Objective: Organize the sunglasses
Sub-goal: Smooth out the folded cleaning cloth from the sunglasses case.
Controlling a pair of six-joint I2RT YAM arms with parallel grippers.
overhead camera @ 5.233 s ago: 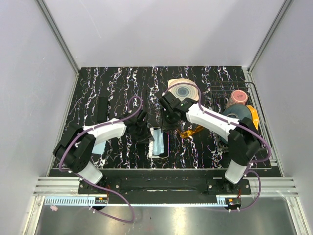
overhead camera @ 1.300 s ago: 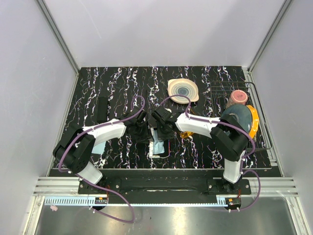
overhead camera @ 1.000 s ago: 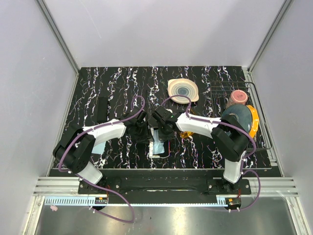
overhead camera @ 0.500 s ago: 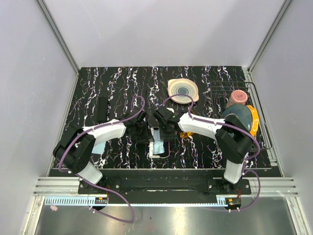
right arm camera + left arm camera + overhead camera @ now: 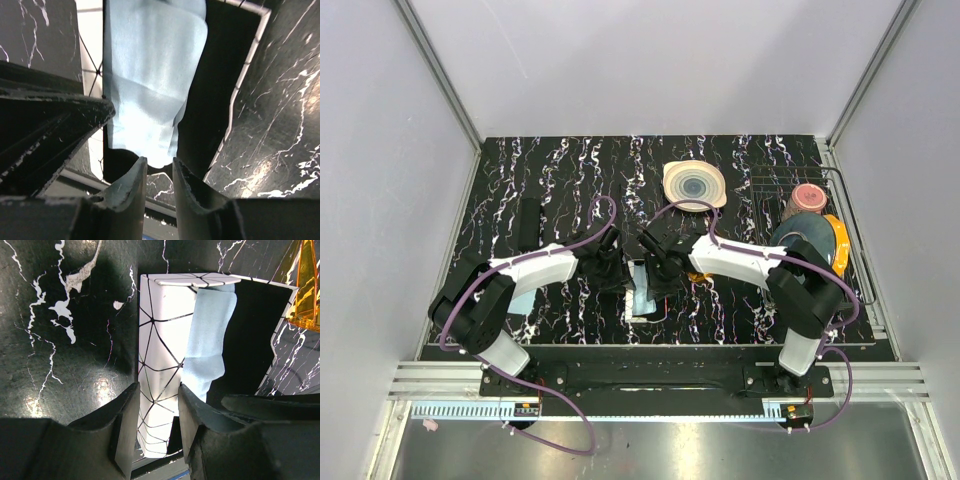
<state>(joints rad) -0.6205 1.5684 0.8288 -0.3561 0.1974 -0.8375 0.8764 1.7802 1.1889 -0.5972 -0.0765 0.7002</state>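
Your left claw (image 5: 156,391) is clenched on the white box (image 5: 160,330), astride its patterned wall, midway along the bench's (image 5: 60,365) near edge. Your right claw (image 5: 158,163) is released, fingers slightly parted at the blue cloth's (image 5: 150,75) tip. The sunglasses (image 5: 307,285) lie just beside the box.

Ringed bowl (image 5: 694,185) at twelve on the table (image 5: 560,170), stacked dishes (image 5: 810,225) at two, blue cloth (image 5: 207,340) lying in white box (image 5: 162,330), dead centre.
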